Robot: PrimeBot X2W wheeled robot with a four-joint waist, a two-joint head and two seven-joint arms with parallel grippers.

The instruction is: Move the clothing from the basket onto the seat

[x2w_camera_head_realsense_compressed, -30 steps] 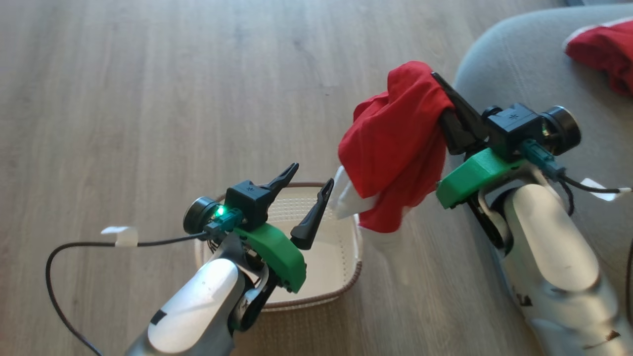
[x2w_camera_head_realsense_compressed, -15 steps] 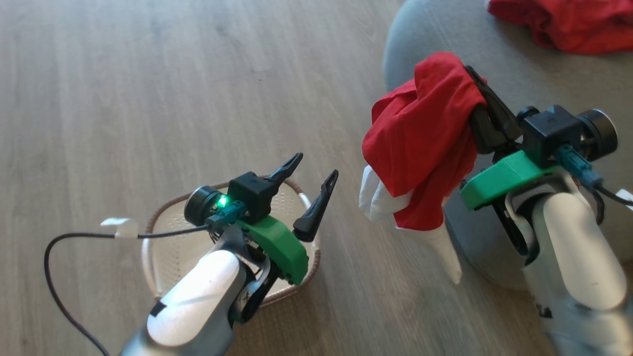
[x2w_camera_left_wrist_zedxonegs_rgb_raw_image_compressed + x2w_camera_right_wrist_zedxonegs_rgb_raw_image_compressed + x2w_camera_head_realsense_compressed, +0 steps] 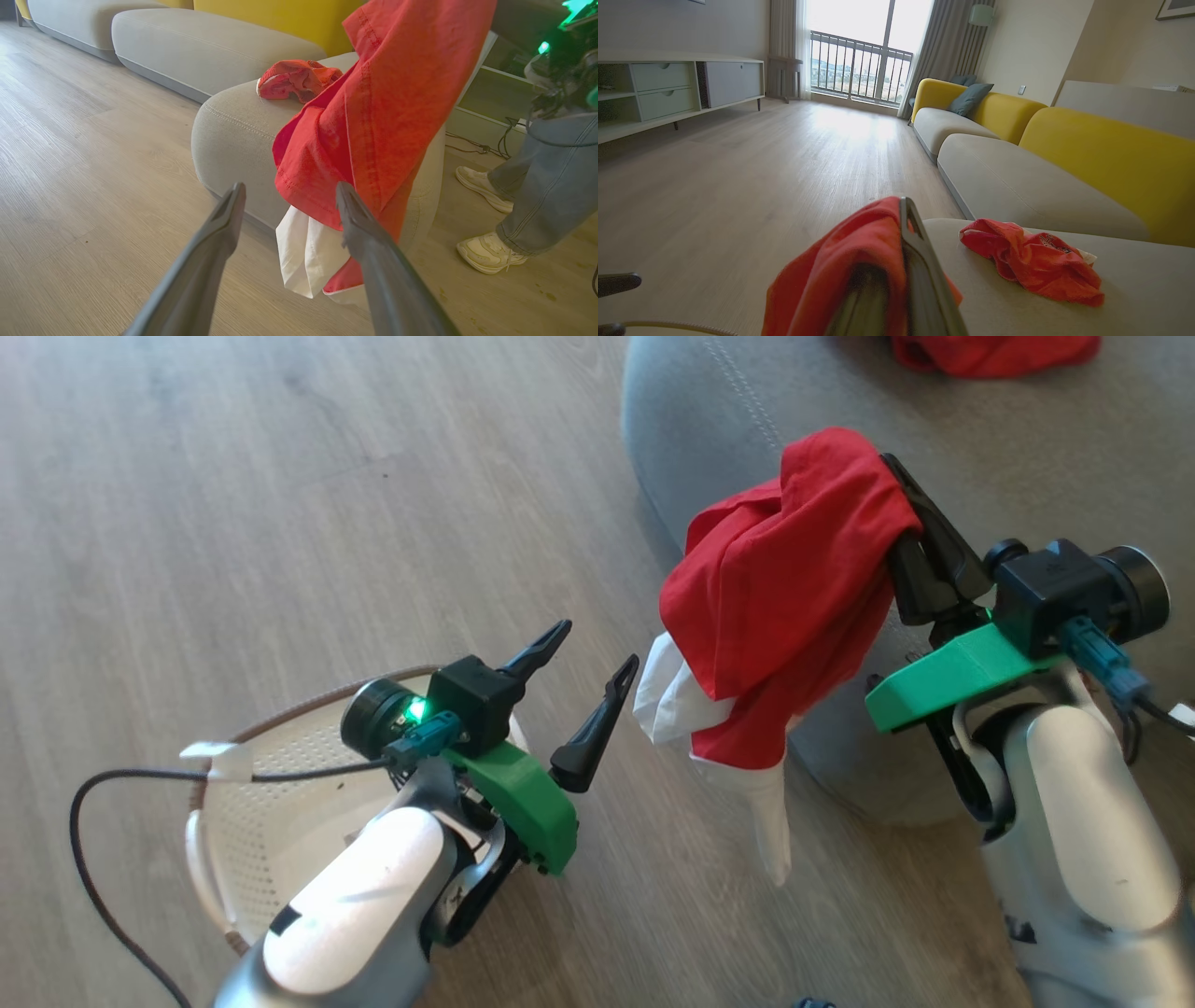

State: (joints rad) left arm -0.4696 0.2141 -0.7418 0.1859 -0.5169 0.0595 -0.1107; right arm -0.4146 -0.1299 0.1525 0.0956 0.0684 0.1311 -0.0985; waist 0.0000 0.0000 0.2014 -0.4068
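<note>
My right gripper is shut on a bright red piece of clothing with white panels, which hangs in the air at the rounded edge of the grey seat. In the left wrist view the same clothing dangles in front of the seat. A second red garment lies bunched on the seat, and the right wrist view shows this garment too. My left gripper is open and holds nothing, above the floor just right of the cream-white basket. The basket's visible inside is bare.
A person in jeans and pale shoes stands on the wooden floor beside the seat. More grey cushions with yellow backs run behind it. A low cabinet lines the far wall. A black cable loops from my left wrist.
The head camera has swung toward the seat, so the whole picture has shifted left. My right gripper has carried the clothing from beside the basket to the seat's edge.
</note>
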